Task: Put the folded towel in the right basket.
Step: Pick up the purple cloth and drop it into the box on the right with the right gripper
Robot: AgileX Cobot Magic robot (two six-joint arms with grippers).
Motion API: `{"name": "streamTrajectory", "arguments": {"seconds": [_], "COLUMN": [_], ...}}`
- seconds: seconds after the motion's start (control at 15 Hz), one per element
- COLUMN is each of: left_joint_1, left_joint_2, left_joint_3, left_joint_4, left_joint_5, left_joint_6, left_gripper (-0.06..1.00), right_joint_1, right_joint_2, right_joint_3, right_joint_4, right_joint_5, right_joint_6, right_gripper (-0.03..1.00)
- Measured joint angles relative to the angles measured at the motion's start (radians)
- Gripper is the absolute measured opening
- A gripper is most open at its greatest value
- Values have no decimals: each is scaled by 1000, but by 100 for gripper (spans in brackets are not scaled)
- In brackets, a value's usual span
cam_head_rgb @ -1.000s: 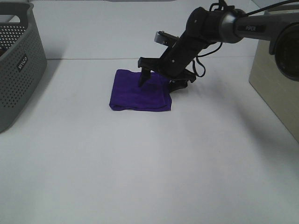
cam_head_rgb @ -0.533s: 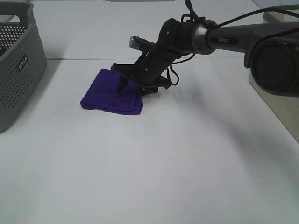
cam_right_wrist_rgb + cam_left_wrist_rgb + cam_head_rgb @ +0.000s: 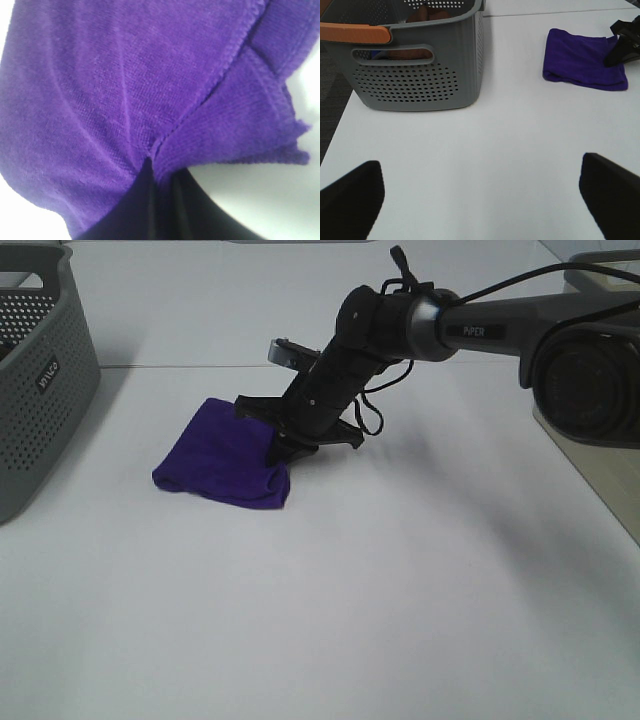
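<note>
The folded purple towel (image 3: 220,455) lies on the white table, left of centre. My right gripper (image 3: 284,446) reaches across from the right and is shut on the towel's right edge, low at the table. In the right wrist view the dark fingertips (image 3: 150,200) pinch a fold of the towel (image 3: 100,100). The towel also shows in the left wrist view (image 3: 582,62), with the right gripper's finger (image 3: 622,50) at its edge. My left gripper (image 3: 480,200) is open and empty, well short of the towel. The right basket (image 3: 595,455) is a beige container at the right edge.
A grey perforated basket (image 3: 40,390) stands at the far left; in the left wrist view (image 3: 415,75) it has an orange handle and something inside. The right arm (image 3: 470,315) spans the back of the table.
My right gripper has moved left and a little nearer, dragging the towel with it across the table, away from the right basket. Its jaws have closed on the towel's right edge.
</note>
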Motion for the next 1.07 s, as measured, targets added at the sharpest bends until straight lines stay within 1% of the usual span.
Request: {"name": "streamTrajectory", "arguments": {"seconds": [0.13, 0.2, 0.33, 0.4, 0.47, 0.53, 0.67, 0.73, 0.8, 0.93, 1.07], "left_joint_1": [0, 0, 0, 0, 0, 0, 0, 0, 0, 0, 0], "left_joint_2": [0, 0, 0, 0, 0, 0, 0, 0, 0, 0, 0], "left_joint_3": [0, 0, 0, 0, 0, 0, 0, 0, 0, 0, 0], "left_joint_4": [0, 0, 0, 0, 0, 0, 0, 0, 0, 0, 0], "left_joint_5": [0, 0, 0, 0, 0, 0, 0, 0, 0, 0, 0], "left_joint_6": [0, 0, 0, 0, 0, 0, 0, 0, 0, 0, 0], "left_gripper": [99, 99, 99, 99, 99, 99, 99, 99, 99, 99, 99], "right_joint_1": [-24, -36, -57, -58, -58, -58, -74, -145, -194, -321, -443], "right_joint_2": [-54, -101, -204, -258, -279, -318, -388, -444, -467, -505, -527], "right_joint_3": [-28, -65, -174, -229, -259, -316, -385, -411, -414, -414, -414], "right_joint_4": [-64, -92, -157, -201, -227, -281, -419, -521, -551, -587, -591], "right_joint_5": [190, 257, 365, 393, 400, 404, 408, 411, 413, 415, 415], "right_joint_6": [-26, -30, -31, -32, -34, -34, -25, -9, -8, 0, 27], "right_gripper": [4, 4, 4, 4, 4, 4, 4, 4, 4, 4, 4]}}
